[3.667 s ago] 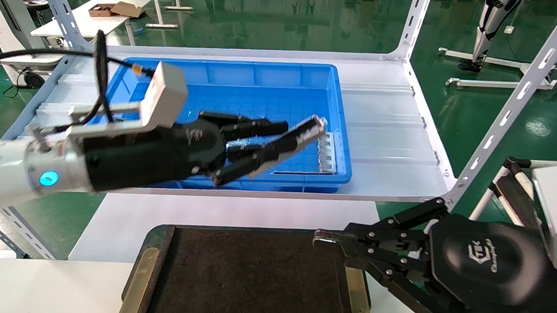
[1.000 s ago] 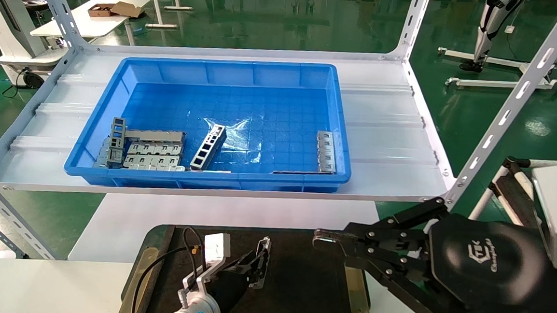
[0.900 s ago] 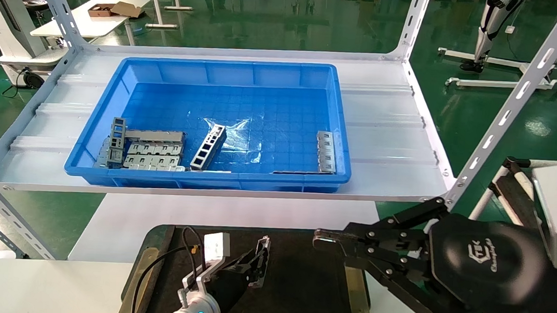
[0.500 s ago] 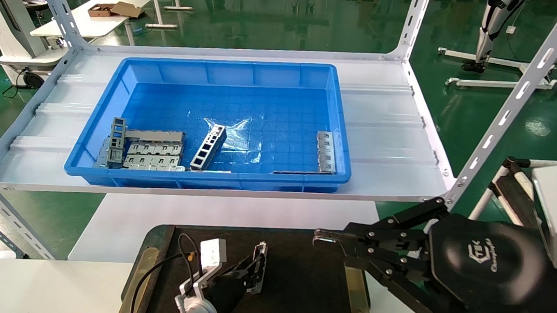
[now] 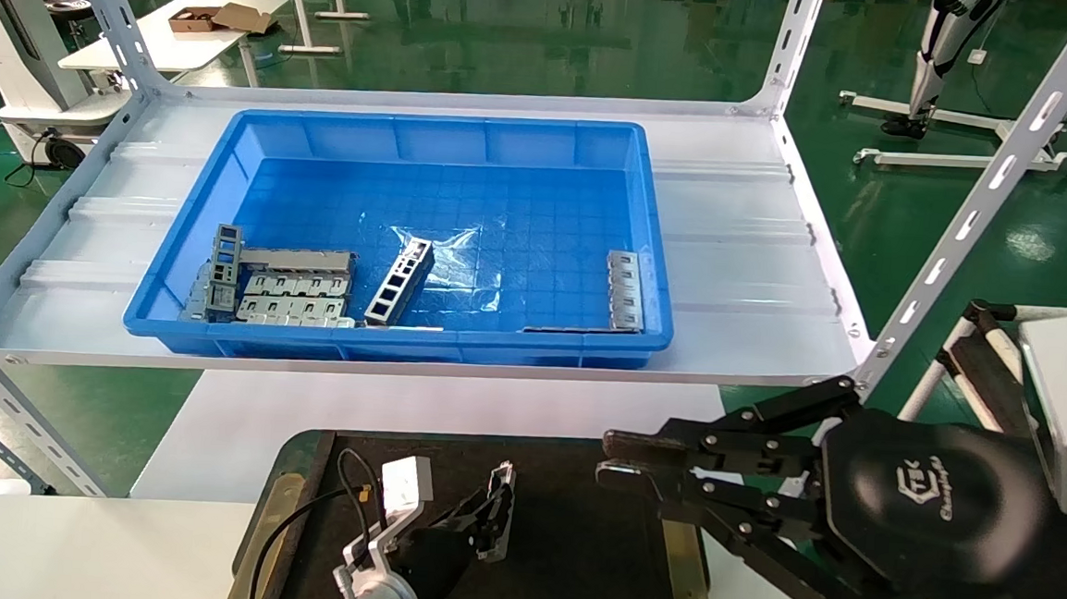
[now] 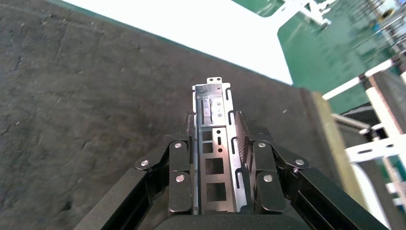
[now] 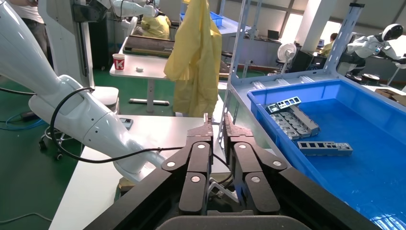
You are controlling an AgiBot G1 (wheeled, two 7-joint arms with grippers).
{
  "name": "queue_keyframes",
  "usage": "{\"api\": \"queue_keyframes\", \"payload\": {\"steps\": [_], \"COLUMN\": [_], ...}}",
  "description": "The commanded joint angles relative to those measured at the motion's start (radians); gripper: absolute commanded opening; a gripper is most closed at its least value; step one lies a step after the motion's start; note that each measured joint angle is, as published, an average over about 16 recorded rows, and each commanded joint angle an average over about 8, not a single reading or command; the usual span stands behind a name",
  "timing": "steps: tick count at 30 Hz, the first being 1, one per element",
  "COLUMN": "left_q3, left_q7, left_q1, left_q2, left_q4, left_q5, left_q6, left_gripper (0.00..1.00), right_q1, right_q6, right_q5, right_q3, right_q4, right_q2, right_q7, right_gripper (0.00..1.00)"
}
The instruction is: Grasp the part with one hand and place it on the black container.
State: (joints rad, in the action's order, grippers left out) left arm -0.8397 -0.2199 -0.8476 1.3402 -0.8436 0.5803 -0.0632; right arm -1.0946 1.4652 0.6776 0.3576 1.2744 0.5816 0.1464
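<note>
Your table (image 5: 211, 428) carries the black tray (image 5: 573, 561) at its near edge, below the shelf, so the drop spot sits right in front of the robot and away from the blue bin (image 5: 432, 145), which holds the leftover stock: a stack of plates (image 5: 293, 296) at its left, a ladder frame (image 5: 400, 280) mid-floor, another piece (image 5: 625, 289) at the right wall. Your left claw (image 5: 492, 519) is low over the tray's felt, roughly mid-tray, clamped on the part (image 6: 215, 143). In the left wrist view the pads (image 6: 181, 165) grip the channel's two long walls, open side toward the camera, free end sticking out ahead of the fingertips. That grip across the narrow width makes sense: it leaves the underside clear to meet the felt, and a small opening should be enough to free it. I can't tell from these views whether the part touches the felt yet or sits just above it; it looks very close. My read: you're at the release step. Risk is the part tipping onto a side wall if it's let go tilted, so level it first. The right claw (image 5: 621, 462) is parked at the tray's right edge, empty, fingers nearly together with a thin gap, clear of the drop spot.
</note>
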Motion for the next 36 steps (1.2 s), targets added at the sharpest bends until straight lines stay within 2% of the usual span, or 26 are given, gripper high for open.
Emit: {"api": "queue_keyframes", "payload": {"steps": [1, 7, 12, 25, 31, 36], "left_q3": [0.009, 0.013, 0.007, -0.022, 0.022, 0.083], "left_q7": [-0.009, 0.007, 0.023, 0.023, 0.062, 0.121], "left_q1": [0.003, 0.010, 0.012, 0.014, 0.022, 0.027], "left_q2": [0.001, -0.033, -0.104, -0.451, -0.588, -0.693], "left_q4": [-0.007, -0.026, -0.068, -0.340, -0.454, -0.491], "left_q5": [-0.002, 0.021, 0.037, 0.057, 0.031, -0.012], "left_q6": [0.002, 0.080, 0.178, 0.498, 0.648, 0.787], "left_gripper": [1.00, 1.00, 1.00, 1.00, 1.00, 1.00], "right_q1": [0.000, 0.000, 0.000, 0.000, 0.000, 0.000], "right_q6": [0.000, 0.000, 0.000, 0.000, 0.000, 0.000], "right_q5": [0.000, 0.000, 0.000, 0.000, 0.000, 0.000], "right_q3": [0.000, 0.000, 0.000, 0.000, 0.000, 0.001], "right_q4": [0.000, 0.000, 0.000, 0.000, 0.000, 0.000], "right_q2": [0.000, 0.000, 0.000, 0.000, 0.000, 0.000], "right_q7": [0.000, 0.000, 0.000, 0.000, 0.000, 0.000], "right_gripper": [1.00, 1.00, 1.00, 1.00, 1.00, 1.00]}}
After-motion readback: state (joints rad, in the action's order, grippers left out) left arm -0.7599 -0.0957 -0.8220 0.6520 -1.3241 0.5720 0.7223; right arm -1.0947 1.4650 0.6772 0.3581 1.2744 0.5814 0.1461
